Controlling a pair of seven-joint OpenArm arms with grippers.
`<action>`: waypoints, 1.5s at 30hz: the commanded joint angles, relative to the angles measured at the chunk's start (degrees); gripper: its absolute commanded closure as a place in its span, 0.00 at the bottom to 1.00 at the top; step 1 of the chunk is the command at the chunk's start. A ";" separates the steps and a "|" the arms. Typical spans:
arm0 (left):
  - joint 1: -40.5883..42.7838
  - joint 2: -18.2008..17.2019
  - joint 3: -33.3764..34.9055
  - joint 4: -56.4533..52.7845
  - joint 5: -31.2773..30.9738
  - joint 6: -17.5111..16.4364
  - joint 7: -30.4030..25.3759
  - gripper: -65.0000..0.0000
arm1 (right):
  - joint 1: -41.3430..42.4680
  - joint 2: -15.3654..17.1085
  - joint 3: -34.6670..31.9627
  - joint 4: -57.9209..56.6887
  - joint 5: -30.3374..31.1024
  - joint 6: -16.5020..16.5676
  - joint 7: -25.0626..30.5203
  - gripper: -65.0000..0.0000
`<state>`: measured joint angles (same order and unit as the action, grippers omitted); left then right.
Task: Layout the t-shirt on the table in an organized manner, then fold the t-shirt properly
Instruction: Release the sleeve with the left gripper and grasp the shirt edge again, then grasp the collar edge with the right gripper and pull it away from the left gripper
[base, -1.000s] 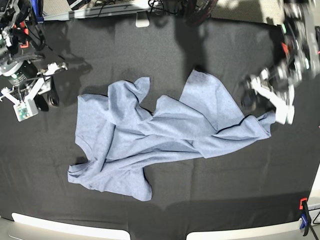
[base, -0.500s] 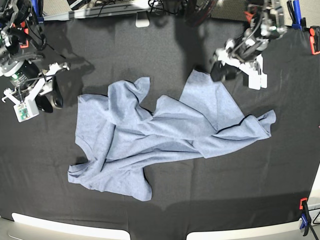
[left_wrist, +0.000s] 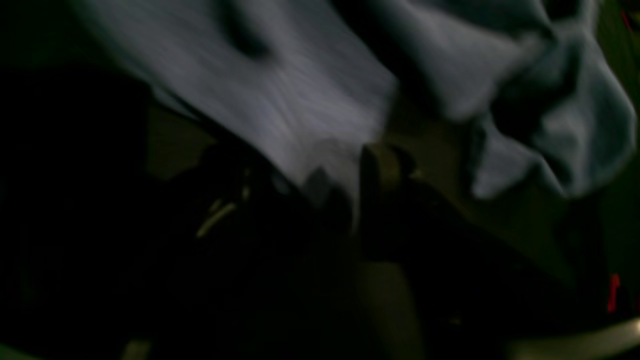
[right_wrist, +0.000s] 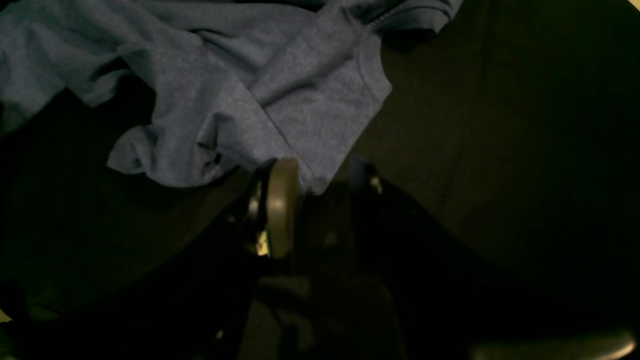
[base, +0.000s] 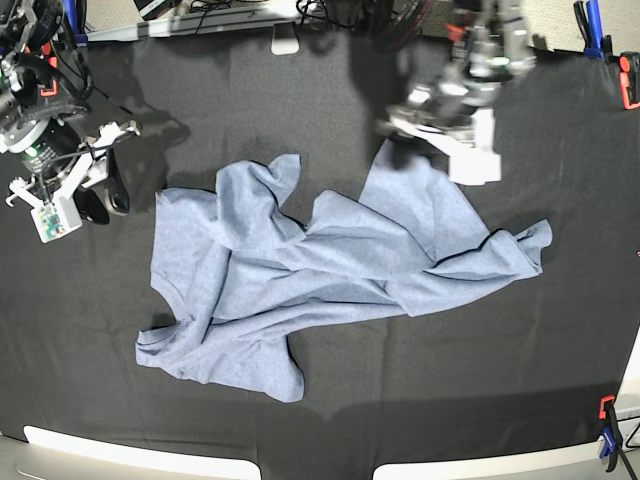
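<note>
the t-shirt (base: 310, 270) lies crumpled mid-table (base: 330, 420), so i'm at the spreading step. my left gripper (base: 440, 125) hovers over its far corner, blurred; i cannot tell its jaws. my right gripper (right_wrist: 320, 175) is spread. next, pinch a corner.

beyond the far edge of the desk (base: 300, 90) lies a pale floor (base: 545, 20) with dark cables (base: 215, 8) trailing over it. along the desk's near edge sit pale curved panels (base: 140, 458) — a red-and-blue clamp (base: 608, 432) grips its near right corner.

left claw (base: 425, 125) swung over to t-shirt (base: 320, 270) top edge
</note>
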<state>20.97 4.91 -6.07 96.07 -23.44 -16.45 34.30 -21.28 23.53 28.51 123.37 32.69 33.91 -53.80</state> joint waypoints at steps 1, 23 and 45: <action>-0.04 0.15 0.83 0.90 -0.37 -0.02 -1.42 0.74 | 0.33 0.79 0.35 0.72 0.57 0.22 1.49 0.74; 23.12 -19.85 -20.59 14.86 -6.01 -5.03 1.05 1.00 | 0.31 0.79 0.35 0.72 0.57 0.24 0.94 0.73; 25.35 -29.99 -25.81 14.86 -12.66 -6.29 1.62 1.00 | 0.42 13.81 -41.55 0.72 -33.83 6.09 14.75 0.61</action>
<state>46.04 -24.45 -31.24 110.00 -35.77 -22.59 37.32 -21.28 36.82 -13.82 123.33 -2.24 40.27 -39.88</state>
